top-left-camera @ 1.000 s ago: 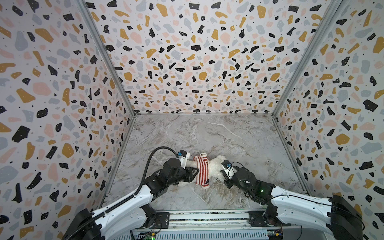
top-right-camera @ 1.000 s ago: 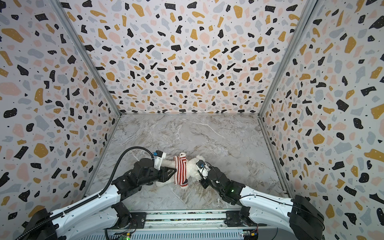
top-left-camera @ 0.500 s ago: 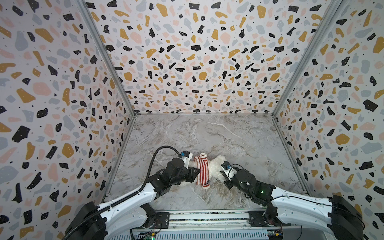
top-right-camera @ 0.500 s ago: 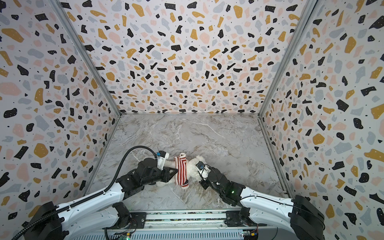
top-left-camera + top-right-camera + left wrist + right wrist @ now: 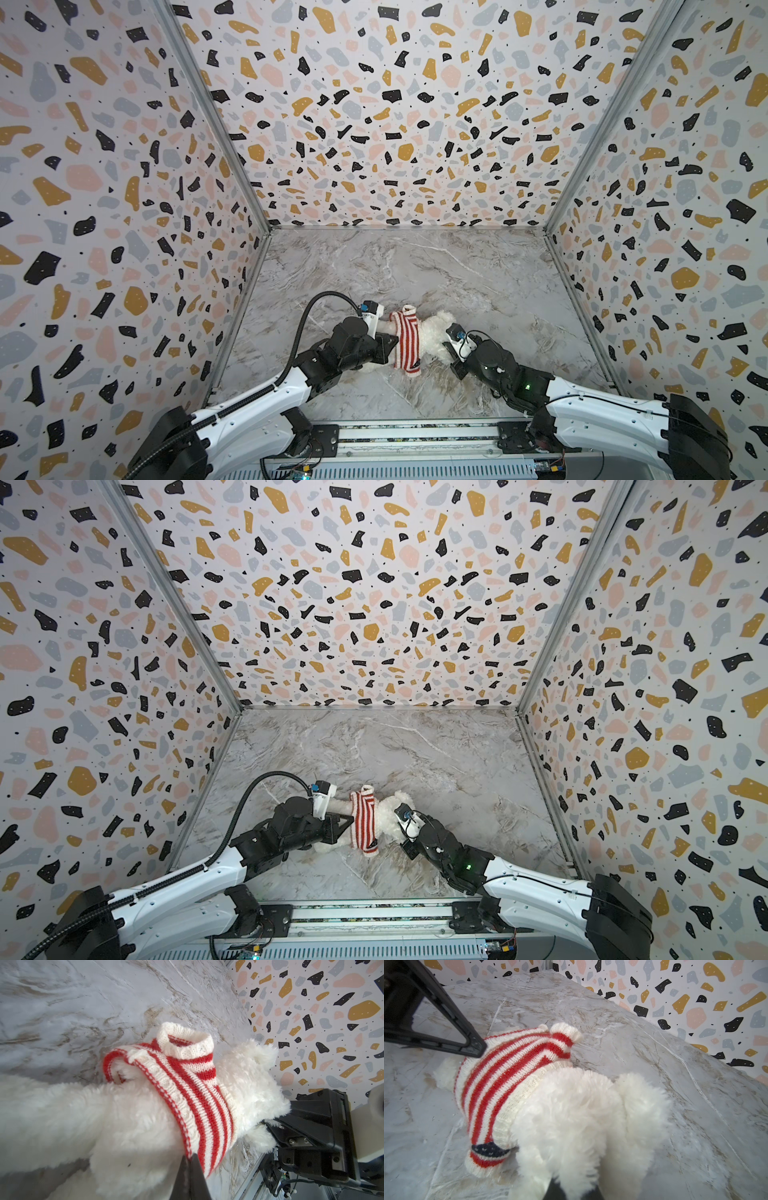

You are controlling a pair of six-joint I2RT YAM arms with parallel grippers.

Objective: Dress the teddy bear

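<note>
The teddy bear (image 5: pixel 436 332) (image 5: pixel 388 817) lies on the marble floor, head toward the right arm. A red-and-white striped top (image 5: pixel 407 343) (image 5: pixel 187 1084) sits bunched around its chest, and its navy starred patch (image 5: pixel 490 1150) shows at the lower edge. My left gripper (image 5: pixel 190 1157) (image 5: pixel 392 345) is shut, pinching the hem of the top (image 5: pixel 500 1084) on the bear's body (image 5: pixel 135 1126). My right gripper (image 5: pixel 571 1189) (image 5: pixel 405 837) is shut on the fluffy head (image 5: pixel 581 1115); fur hides most of its fingers (image 5: pixel 554 1190).
Terrazzo-patterned walls (image 5: pixel 374 124) close in the marble floor (image 5: pixel 415 270) on three sides. A metal rail (image 5: pixel 415 432) with the arm bases runs along the near edge. The bear lies near the front middle of the floor.
My left gripper has closed its jaws onto the hem of the striped top and shifted slightly toward the bear. The right gripper has kept its hold on the head.
</note>
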